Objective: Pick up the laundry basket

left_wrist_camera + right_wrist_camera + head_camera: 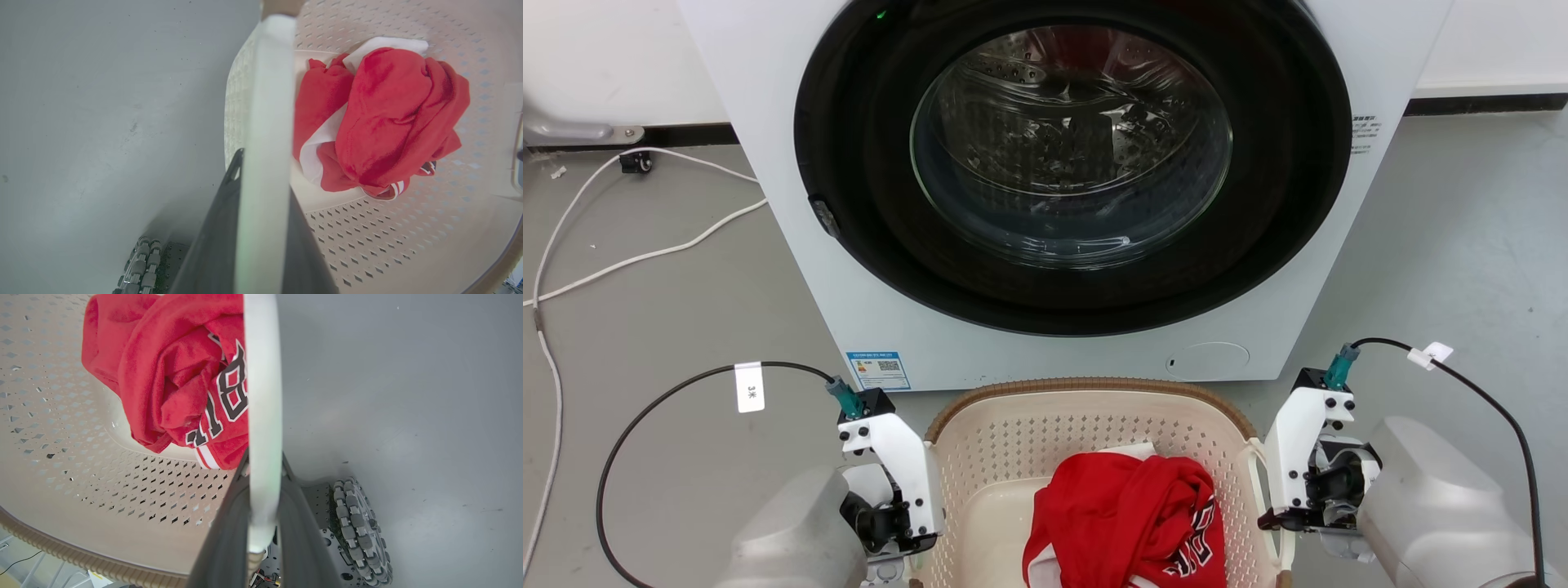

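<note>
Two white handles (267, 81) of the cream perforated plastic laundry basket (1013, 441), on the grey floor (645, 343) before the white washing machine (764, 122), are pinched by left gripper (263, 175) and right gripper (264, 461); by uneven lifting it could be tilted and dropped.

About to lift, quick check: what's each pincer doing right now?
Left pincer: closed on the basket's left handle.
Right pincer: closed on its right handle.

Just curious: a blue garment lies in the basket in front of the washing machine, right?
No: the garment is red, not blue, as the head view shows. It does lie in the laundry basket in front of the washing machine.
</note>
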### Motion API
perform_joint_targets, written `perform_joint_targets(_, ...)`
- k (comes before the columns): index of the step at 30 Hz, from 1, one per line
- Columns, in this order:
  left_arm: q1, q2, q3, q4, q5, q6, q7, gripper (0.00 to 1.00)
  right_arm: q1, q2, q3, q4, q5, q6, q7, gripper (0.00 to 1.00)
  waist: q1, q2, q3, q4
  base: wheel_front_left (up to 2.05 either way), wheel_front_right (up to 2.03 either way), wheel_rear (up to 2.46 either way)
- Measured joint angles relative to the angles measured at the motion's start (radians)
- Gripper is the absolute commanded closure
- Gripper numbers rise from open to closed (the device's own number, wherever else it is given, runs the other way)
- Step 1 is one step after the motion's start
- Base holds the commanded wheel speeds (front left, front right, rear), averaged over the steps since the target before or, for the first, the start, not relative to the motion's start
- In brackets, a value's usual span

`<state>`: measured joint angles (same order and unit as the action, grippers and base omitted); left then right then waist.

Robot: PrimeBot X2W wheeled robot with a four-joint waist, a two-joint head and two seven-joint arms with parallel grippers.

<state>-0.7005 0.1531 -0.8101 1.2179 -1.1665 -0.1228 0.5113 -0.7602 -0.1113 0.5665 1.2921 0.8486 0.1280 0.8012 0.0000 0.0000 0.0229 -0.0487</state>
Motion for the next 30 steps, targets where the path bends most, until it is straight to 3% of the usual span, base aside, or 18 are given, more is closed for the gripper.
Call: perform_joint_targets(30,0.001,0.004,-0.028,0.005,-0.034,0.0,-0.013,1.0,0.003,0.017,-0.086,0.0,-0.087,0.0,0.002,1.0,0.0,0.0,0.008,-0.007,0.0,0.0,0.0)
